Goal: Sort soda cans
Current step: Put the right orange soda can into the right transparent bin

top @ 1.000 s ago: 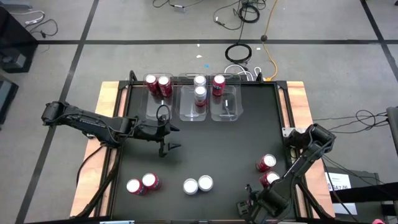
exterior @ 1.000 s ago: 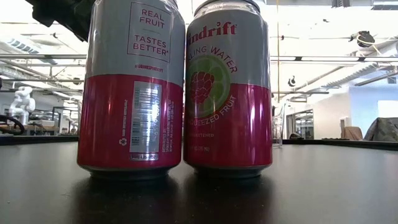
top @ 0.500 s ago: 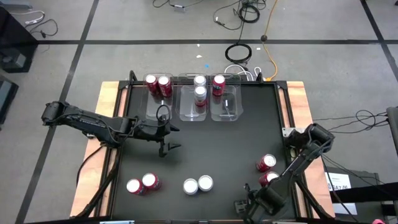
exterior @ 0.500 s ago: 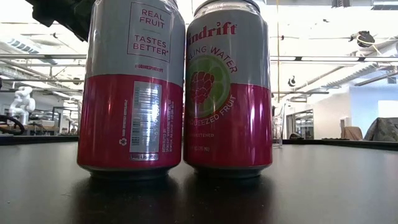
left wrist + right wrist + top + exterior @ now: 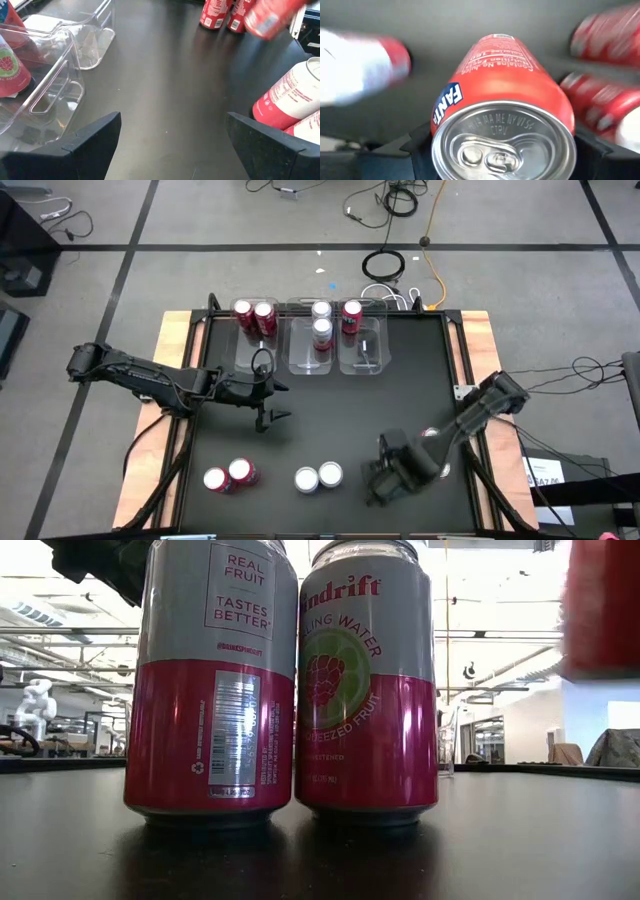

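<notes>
Matte black table top sits framed by pale wooden side boards. 3 clear, colourless plastic bins stand along its far edge. 2 cylindrical metal soda cans with grey upper halves and magenta-red lower halves carry white lettering; 1 shows a green disc with a red raspberry. An orange-red aluminium soda can with a silver top bears a blue-and-white logo. The 2 grey-and-magenta cans near the front edge have silver tops.
</notes>
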`<action>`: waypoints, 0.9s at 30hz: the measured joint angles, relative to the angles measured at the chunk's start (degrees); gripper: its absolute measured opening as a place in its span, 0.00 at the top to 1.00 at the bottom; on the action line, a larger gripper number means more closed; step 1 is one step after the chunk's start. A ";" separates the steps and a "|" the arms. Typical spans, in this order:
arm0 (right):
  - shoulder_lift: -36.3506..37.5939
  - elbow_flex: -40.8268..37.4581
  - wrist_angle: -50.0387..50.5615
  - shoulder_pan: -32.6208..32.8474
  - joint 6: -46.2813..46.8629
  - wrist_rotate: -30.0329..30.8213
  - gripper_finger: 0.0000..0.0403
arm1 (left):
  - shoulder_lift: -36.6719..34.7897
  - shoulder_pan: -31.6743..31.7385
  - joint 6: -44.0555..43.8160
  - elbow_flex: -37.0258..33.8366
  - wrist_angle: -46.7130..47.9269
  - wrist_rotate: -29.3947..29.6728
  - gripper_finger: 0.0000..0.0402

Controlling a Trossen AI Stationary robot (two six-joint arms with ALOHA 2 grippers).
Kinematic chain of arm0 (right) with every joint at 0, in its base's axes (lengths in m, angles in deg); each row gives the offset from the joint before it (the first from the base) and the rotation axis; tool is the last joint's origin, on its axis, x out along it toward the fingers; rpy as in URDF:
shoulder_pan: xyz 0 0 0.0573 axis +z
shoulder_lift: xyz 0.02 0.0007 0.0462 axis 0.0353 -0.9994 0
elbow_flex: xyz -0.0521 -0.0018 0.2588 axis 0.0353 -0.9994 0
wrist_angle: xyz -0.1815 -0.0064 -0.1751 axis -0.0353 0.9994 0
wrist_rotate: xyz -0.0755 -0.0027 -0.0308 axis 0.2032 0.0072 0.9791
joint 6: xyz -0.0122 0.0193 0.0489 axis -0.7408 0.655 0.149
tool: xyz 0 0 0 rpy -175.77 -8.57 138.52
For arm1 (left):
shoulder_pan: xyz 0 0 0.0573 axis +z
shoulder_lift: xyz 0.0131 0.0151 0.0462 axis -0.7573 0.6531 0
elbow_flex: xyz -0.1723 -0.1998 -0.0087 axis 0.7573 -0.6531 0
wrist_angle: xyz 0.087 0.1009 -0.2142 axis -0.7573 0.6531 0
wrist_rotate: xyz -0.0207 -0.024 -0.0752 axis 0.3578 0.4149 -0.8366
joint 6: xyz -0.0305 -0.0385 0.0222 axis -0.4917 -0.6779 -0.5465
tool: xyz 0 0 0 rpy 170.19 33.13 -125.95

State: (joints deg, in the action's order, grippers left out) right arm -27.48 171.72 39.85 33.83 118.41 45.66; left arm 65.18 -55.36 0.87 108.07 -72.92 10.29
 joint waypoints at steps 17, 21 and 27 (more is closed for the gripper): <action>7.69 7.31 8.40 -34.56 -44.72 12.11 0.27 | 0.00 0.00 -0.02 0.00 -0.09 0.01 0.08; 8.83 7.31 8.30 -45.16 -55.51 12.51 0.27 | 0.00 0.00 -0.02 0.00 -0.04 0.01 0.08; 6.97 7.33 6.73 -58.73 -72.32 9.37 0.27 | 0.00 0.00 -0.02 0.00 -0.11 0.01 0.08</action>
State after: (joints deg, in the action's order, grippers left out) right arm -20.51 179.04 46.58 -24.90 46.09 55.03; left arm 65.18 -55.36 0.85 108.07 -73.03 10.30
